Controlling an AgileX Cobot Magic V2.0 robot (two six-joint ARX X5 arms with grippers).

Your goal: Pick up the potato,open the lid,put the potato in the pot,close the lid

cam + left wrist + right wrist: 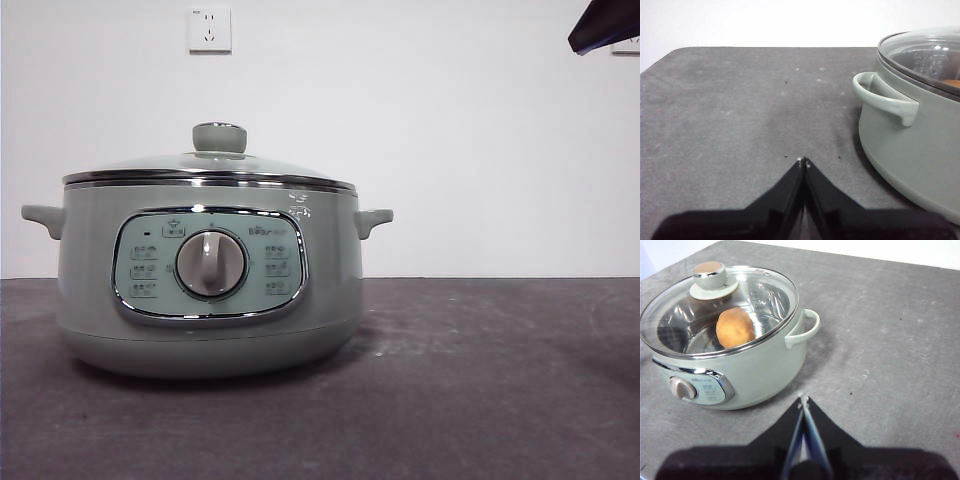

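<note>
Both tools are pressed together and pinching nothing. From its own wrist view the left tool (pixel 803 161) hangs over bare counter (pixel 740 110) just beside the pot (pixel 910 145), near one of its side handles (pixel 885 97). The right tool (pixel 803 401) hovers on the other side, a little way off from the other handle (pixel 804 330). In the front view only a dark tip of an arm (pixel 605 25) shows in the top right corner; which arm it is I can't say for sure.

The potato (pixel 735 327) is already inside the pot, lying on the shiny inner floor, plainly seen through the glass. The lid (pixel 765 295) sits square on the rim, its chrome edge flush all round in the front view, with the knob (pixel 219 137) upright on top. By my reckoning the job looks finished, or as good as.

If anything had to be lifted again, the knob is the place to take it: round, smooth, small enough for the jaws to straddle. The glass dome is stiff but breakable and slick, so it wants a firm pinch and a straight lift. The potato is firm and matte, with skin that should grip well taken across its narrow middle. The pot itself looks heavy and would stay put.
</note>
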